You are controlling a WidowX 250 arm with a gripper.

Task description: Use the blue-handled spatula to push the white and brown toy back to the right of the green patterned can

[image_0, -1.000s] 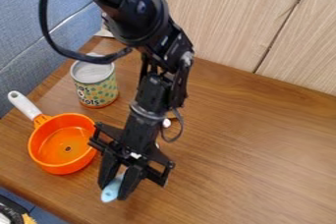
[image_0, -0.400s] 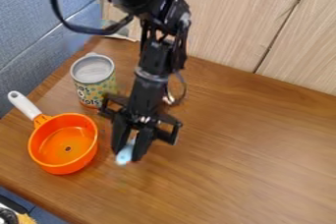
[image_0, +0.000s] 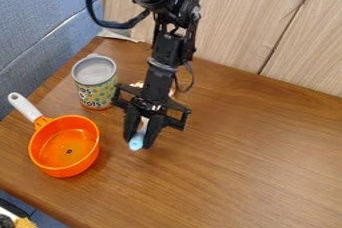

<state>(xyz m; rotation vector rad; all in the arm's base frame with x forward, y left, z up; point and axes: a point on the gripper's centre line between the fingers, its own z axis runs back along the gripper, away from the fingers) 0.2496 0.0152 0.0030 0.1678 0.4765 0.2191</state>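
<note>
One light blue implement point(image_0: 136, 143), slender, pointing downward in the black gripper point(image_0: 141, 140), jaws closed to its narrow width: grasp made, release not made, contact with the wooden tabletop point(image_0: 254, 147) beneath uncertain. One orange pan point(image_0: 63, 147) with white handle point(image_0: 24, 107), upright on the tabletop, apart from the implement on the image's left; one upright can point(image_0: 97, 92), behind the pan and beside the arm, with a dotted, multicoloured wrap bearing dark lettering, the only clear label present.
</note>
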